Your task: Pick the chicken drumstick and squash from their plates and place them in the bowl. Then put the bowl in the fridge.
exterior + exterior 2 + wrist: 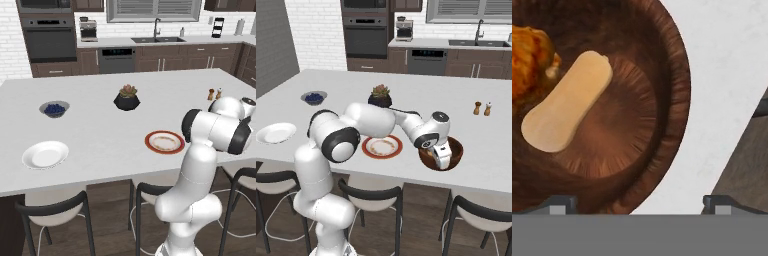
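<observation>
Pale tan squash [567, 107] lies beside the orange-brown chicken drumstick [529, 62] in my dark wooden bowl [672, 100] (near the worktop [727, 75] edge); my hand [637, 204] hangs released above it.

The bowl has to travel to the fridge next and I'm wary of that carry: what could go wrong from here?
1. The bowl sits close to the counter edge, above a stool; a clumsy rim grasp might nudge it off.
2. The squash and chicken drumstick lie loose inside; tilting the bowl in transit could spill them.
3. The gripper hangs open with one fingertip over the bowl and one outside it; pinching only the thin wall may slip.
</observation>
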Controlling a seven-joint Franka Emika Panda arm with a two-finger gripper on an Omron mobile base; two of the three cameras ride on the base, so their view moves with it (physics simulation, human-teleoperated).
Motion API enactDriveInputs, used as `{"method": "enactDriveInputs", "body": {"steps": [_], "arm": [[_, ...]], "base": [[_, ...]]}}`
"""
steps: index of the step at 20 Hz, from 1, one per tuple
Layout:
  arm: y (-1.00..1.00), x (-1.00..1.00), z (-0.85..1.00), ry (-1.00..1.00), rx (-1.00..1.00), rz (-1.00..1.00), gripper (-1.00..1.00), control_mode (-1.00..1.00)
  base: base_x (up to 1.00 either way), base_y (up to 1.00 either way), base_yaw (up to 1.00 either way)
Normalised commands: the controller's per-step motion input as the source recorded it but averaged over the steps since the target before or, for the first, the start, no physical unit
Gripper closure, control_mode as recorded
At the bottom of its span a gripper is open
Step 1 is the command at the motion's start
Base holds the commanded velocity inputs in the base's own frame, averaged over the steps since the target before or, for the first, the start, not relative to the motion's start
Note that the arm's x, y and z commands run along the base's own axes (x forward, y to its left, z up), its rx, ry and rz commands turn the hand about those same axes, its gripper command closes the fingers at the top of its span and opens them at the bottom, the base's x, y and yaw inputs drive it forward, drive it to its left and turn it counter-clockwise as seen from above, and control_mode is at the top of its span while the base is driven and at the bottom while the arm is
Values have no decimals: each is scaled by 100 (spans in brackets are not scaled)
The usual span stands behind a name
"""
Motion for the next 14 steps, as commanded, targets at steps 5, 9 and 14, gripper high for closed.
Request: {"method": "enactDriveInputs", "body": {"steps": [5, 9, 14], "arm": [[0, 14, -22, 0, 3, -4, -100, -100], [0, 16, -24, 1, 1, -4, -100, -100], [1, 26, -25, 0, 0, -4, 100, -100]], "base": [[0, 0, 0], [0, 0, 0], [0, 0, 0]]}}
